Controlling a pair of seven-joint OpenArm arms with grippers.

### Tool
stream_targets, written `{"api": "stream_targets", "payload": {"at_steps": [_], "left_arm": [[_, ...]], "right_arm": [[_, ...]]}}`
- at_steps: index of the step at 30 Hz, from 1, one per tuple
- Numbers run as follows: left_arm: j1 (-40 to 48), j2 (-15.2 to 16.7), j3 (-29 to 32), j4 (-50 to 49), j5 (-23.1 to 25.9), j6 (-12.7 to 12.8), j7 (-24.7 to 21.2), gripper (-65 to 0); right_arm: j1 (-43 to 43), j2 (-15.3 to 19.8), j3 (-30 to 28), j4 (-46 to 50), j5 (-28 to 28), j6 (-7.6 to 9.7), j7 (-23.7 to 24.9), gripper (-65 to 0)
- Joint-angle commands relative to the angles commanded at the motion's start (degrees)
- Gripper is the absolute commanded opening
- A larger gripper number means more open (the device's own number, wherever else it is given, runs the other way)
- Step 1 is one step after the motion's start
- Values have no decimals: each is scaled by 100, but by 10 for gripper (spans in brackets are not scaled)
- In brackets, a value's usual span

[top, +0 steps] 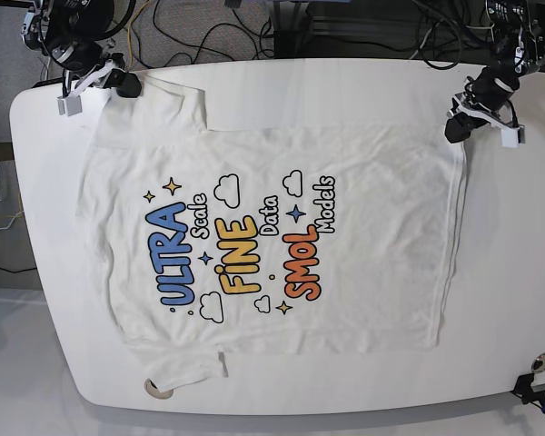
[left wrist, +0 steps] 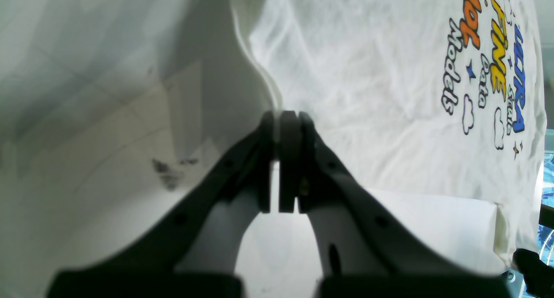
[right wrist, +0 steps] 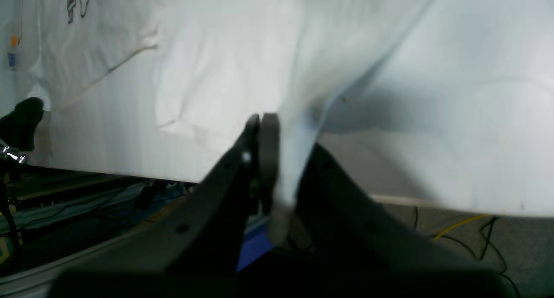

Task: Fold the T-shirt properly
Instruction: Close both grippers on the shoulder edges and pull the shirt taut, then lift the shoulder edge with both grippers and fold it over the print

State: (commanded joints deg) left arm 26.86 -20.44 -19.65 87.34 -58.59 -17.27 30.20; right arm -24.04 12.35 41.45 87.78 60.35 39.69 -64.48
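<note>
The white T-shirt [top: 254,236] lies spread flat on the table, print side up, with the blue, yellow and orange lettering in its middle. My left gripper [top: 456,127] is at the shirt's far right hem corner and is shut on the fabric edge; the left wrist view shows its closed gripper [left wrist: 283,120] pinching the hem of the shirt [left wrist: 368,94]. My right gripper [top: 125,84] is at the far left corner by the sleeve. In the right wrist view it [right wrist: 277,133] is shut on a bunched, raised fold of the shirt [right wrist: 194,72].
The white table [top: 518,300] has rounded corners. Cables [top: 209,27] lie behind its back edge. A small round disc [top: 157,389] sits by the near sleeve. A black clamp [top: 531,386] is at the near right corner. Floor cables [right wrist: 467,222] show beyond the table edge.
</note>
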Motion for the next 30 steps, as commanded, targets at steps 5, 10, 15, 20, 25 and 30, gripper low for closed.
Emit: {"api": "stream_targets", "payload": {"at_steps": [5, 10, 15, 20, 25, 30], "left_arm": [[185, 0, 18, 97, -18, 0, 0, -650], [484, -26, 0, 105, -18, 0, 0, -650], [905, -123, -18, 132, -18, 0, 0, -650], [1363, -176, -26, 492, -18, 0, 0, -650], [1741, -176, -220, 905, -18, 0, 0, -650], [1635, -176, -264, 976, -26, 0, 0, -650]], "right_arm": [[-158, 0, 26, 369, 26, 0, 0, -650], [-369, 0, 44, 501, 35, 0, -62, -650], [-563, -35, 246, 501, 35, 9, -343, -650], [-967, -35, 290, 800, 35, 18, -360, -650], [-1248, -44, 290, 1196, 44, 18, -360, -650], [-1213, -9, 290, 1459, 44, 18, -360, -650]]}}
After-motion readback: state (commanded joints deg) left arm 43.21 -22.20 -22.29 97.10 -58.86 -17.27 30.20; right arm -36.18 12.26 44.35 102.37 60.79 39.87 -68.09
